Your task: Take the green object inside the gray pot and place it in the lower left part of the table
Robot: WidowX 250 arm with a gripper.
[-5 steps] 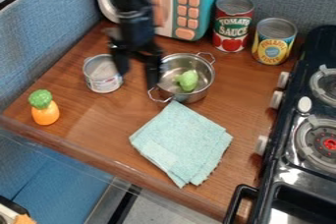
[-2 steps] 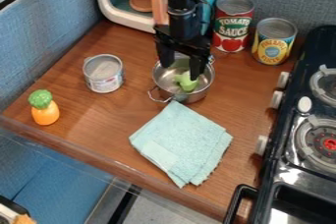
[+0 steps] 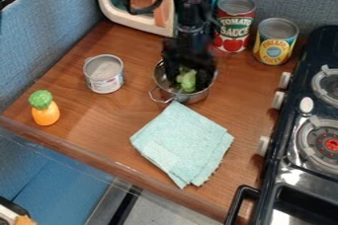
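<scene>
The small, knobbly light-green object (image 3: pixel 187 80) sits inside the round gray metal pot (image 3: pixel 182 96), towards the middle of its bowl. Around it hangs the black two-finger claw (image 3: pixel 188 77), spread wide, one finger to either side of the object and both down inside the pot. Whether either finger touches it cannot be told.

The step in hand looks to be the grasp. The claw should stay centred on the object, so that the fingers close low on its sides without scraping the pot's wall. Then close gently and evenly: a hold on the top alone could let so uneven a shape roll out. Lift upright until the object is well above the rim before going sideways, or it may catch and drag the pot along.

Just in front of the pot lies a folded pale-teal cloth (image 3: pixel 184 142), close by the pot's near wire handle (image 3: pixel 158 95); the carry should pass over both. To the left stands an open silver can (image 3: pixel 104 74), also worth going around. The goal is the lower left of the brown wooden table (image 3: pixel 99 115), where an orange toy with a green top (image 3: pixel 44 108) stands; set down beside it, inside the front edge, and release low.
</scene>
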